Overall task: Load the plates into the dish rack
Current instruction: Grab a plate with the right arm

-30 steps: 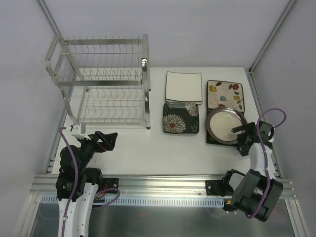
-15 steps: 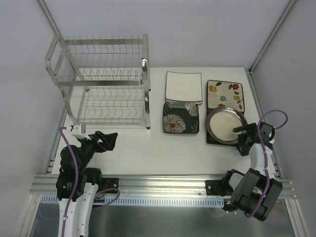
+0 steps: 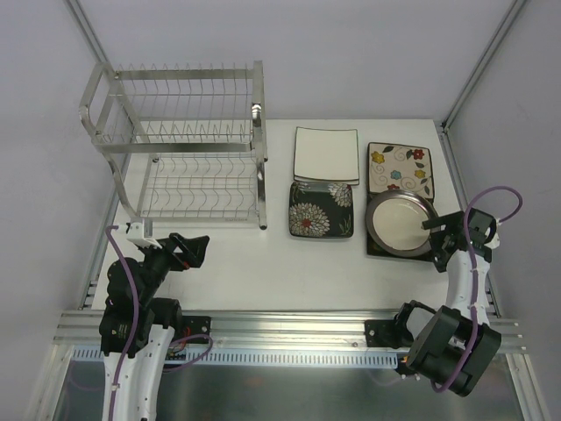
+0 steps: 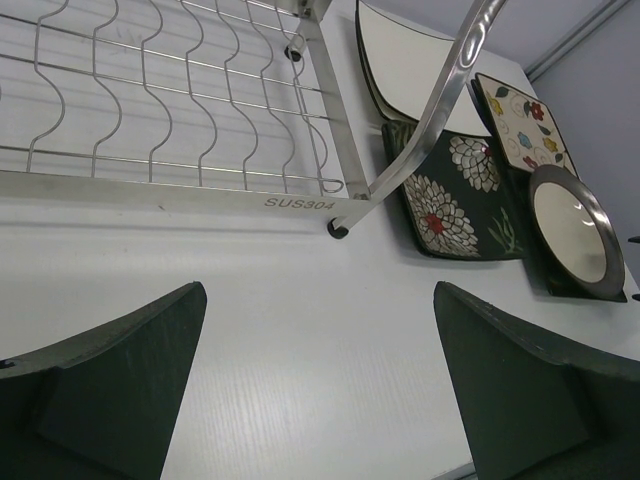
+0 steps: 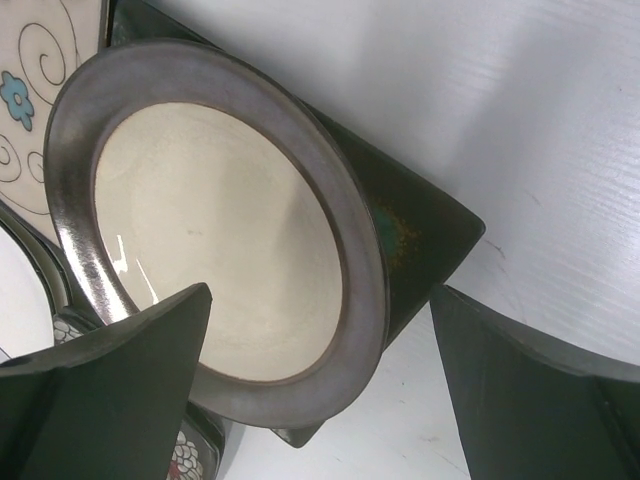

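My right gripper (image 3: pixel 434 244) is wide open and holds nothing. In my right wrist view its two dark fingers (image 5: pixel 110 400) sit at the bottom of the frame. One is low on the left, over the round plate (image 5: pixel 220 260). The other is low on the right, over the bare table (image 5: pixel 540 150). The near rim of the round plate lies in the gap between them. I cannot tell if a finger touches the rim yet.

In the top view the round plate lies just left of this gripper, at the right middle of the frame. It is round, so it has no long side to line up with. It rests on a dark square plate (image 5: pixel 420 230), and that lifts its rim off the table. I think that gap gives a finger room to slip under.

Above it lies the cream plate with flowers (image 3: pixel 400 168). Left of that are the black plate with white flowers (image 3: pixel 321 209) and the white plate (image 3: pixel 326 155).

My left gripper (image 3: pixel 197 250) is wide open and empty too, low on the left. It is far from the plates, so the right arm is the nearer one.

The dish rack (image 3: pixel 184 149) stands at the upper left with no plates in it, well apart from the round plate.
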Motion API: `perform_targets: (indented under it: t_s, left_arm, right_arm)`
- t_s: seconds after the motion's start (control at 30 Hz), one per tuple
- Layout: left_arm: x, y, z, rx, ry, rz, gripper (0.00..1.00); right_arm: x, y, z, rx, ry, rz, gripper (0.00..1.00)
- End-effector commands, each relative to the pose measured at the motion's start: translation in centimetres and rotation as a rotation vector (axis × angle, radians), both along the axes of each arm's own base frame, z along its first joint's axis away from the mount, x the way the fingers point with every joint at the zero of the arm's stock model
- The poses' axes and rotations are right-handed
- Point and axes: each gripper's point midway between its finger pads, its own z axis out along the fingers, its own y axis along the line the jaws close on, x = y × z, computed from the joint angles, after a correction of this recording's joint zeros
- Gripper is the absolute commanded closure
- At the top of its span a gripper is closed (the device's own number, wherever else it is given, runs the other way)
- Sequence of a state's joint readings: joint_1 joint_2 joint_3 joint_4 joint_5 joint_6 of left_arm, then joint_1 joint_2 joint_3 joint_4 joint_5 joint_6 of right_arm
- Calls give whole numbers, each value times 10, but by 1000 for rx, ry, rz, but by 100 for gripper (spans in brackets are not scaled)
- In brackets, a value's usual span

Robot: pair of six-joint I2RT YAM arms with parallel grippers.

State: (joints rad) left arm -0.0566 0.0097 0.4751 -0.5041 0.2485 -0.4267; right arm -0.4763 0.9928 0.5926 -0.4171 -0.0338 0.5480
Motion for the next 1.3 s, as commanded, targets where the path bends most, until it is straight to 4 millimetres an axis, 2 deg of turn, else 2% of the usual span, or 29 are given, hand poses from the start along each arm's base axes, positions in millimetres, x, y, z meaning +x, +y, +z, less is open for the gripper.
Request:
perform_targets:
  t_s: [0.0, 0.17, 0.47, 0.83, 1.13, 1.27]
  left_arm:
    - [-2, 2, 18, 3, -107, 7, 1]
    - [-3, 0, 18, 3, -107, 1, 1]
    - [-3, -1, 19, 3, -110, -7, 1]
    - [-3, -1, 17, 2, -104, -9, 1]
    - [-3, -1, 17, 2, -105, -7, 1]
    - [-3, -1, 17, 4, -106, -9, 1]
  right_arm:
    - [-4, -6, 6, -28, 16, -10, 4]
    - [-9, -4, -4, -19, 41, -6, 4]
    - [2, 8, -21, 52, 17, 42, 4]
    - [23, 14, -18, 62, -95, 125, 7]
    - [38, 20, -1, 48, -184, 216, 9]
    - [37, 22, 2, 48, -173, 240, 9]
